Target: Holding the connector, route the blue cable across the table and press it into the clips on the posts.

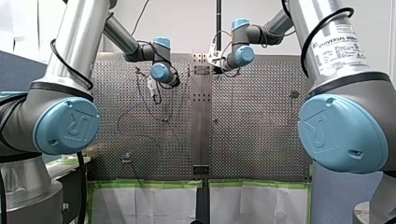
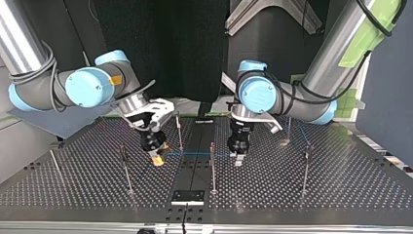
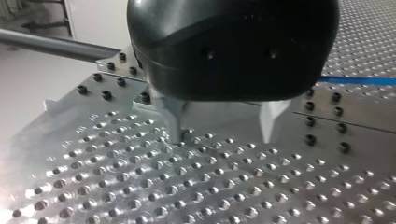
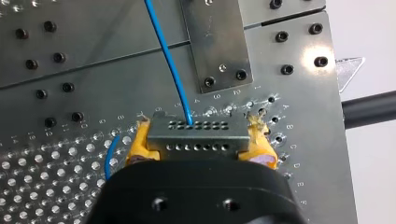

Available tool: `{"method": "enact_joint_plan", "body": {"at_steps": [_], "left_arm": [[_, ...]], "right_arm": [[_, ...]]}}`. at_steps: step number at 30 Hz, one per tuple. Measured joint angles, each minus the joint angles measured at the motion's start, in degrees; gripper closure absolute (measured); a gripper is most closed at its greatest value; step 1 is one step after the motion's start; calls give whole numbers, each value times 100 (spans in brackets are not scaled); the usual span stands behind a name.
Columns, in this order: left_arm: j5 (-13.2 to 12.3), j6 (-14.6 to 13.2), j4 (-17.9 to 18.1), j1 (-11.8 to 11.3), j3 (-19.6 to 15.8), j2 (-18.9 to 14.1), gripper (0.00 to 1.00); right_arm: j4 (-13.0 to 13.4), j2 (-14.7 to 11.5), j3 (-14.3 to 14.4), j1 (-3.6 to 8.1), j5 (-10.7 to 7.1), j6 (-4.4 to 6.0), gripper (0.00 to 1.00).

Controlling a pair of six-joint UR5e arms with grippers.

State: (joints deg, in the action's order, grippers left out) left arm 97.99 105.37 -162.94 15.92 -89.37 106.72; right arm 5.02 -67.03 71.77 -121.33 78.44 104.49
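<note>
The perforated table [image 4: 56, 177] lay under my right gripper [image 4: 200, 140], which clamped the connector [image 4: 198, 133] between its yellow pads [image 4: 140, 142], the blue cable [image 4: 168, 60] running ahead of it; my left gripper [image 3: 223, 133] stood wide, empty

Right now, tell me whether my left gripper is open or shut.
Open: the left gripper has its metal fingers apart, with nothing between them.

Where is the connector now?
In the right wrist view, the connector is clamped between my right claw's yellow pads, the blue cable running ahead from it.
</note>
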Motion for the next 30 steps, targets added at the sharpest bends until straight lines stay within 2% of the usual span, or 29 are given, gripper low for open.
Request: {"method": "enact_joint_plan", "body": {"at_steps": [9, 26, 30], "left_arm": [[209, -21, -396, 141, -81, -312, 0], [275, -1, -444, 365, -874, -1202, 0], [269, -17, -460, 432, -957, -1435, 0]], "right_arm": [[-7, 0, 0, 37, -3, -29, 100], [-11, 0, 1, 127, -9, -36, 100], [-18, -5, 0, 162, -11, -33, 100]]}}
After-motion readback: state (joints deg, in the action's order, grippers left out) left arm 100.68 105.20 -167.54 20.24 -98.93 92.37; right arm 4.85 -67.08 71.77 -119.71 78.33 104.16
